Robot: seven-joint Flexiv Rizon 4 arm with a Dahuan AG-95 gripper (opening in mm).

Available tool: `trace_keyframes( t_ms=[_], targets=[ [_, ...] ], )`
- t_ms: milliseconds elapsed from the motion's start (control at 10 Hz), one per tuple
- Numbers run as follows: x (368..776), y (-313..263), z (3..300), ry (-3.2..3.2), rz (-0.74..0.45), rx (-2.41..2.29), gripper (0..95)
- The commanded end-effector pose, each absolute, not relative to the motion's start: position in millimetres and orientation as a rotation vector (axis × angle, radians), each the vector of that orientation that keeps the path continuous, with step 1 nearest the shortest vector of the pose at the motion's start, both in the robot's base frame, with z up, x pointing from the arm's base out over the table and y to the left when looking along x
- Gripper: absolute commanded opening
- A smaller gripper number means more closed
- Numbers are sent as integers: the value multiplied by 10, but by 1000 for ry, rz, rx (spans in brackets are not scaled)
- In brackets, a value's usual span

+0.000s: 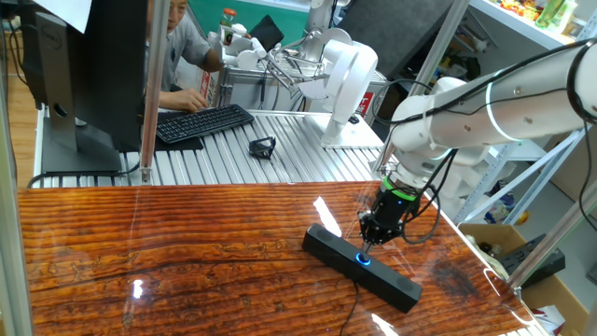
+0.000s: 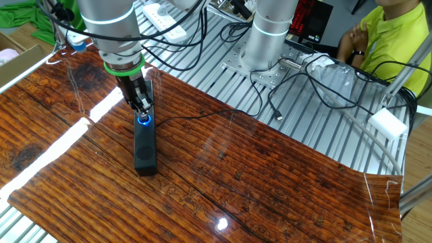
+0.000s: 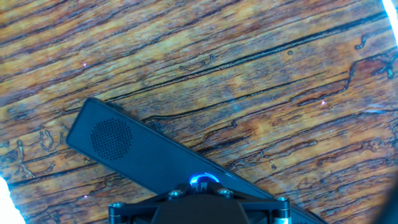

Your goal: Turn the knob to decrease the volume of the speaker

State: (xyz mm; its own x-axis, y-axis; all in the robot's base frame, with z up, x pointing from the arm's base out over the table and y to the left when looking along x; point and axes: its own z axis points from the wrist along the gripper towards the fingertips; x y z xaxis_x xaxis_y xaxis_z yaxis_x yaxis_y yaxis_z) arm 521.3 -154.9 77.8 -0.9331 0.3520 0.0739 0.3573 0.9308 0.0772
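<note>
Kid: Speaker (image 1: 362, 266) first, where is it?

Pal: It is the long black bar lying on the wooden table (image 1: 168, 261), low and right of the middle in one fixed view. Its thin black cable (image 2: 196, 116) runs off across the wood.

Kid: And the knob (image 2: 143, 121)?

Pal: It is the little round bit with the blue light, on top of the bar near its middle. In the hand view it glows at the bottom edge, just under the hand.

Kid: What is the gripper (image 1: 370, 240) doing?

Pal: It points straight down, right over the knob. Its fingers are pressed together. I can't tell if the tips touch the knob or sit just above it.

Kid: So which step is this?

Pal: I think it is the turning step, with the tips set at the knob. Next the hand needs to twist the way that makes the sound quieter, and stay on that small spot.

Kid: Any boxes or bowls with stuff in them?

Pal: None on the wood
</note>
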Motion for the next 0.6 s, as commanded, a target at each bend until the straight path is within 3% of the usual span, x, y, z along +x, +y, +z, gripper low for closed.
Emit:
trace_keyframes(
  t_ms=[100, 600],
  targets=[
    [5218, -1551, 775, -3028, -140, -558, 0],
    [5253, -1564, 767, -2991, -133, -710, 0]
  ],
)
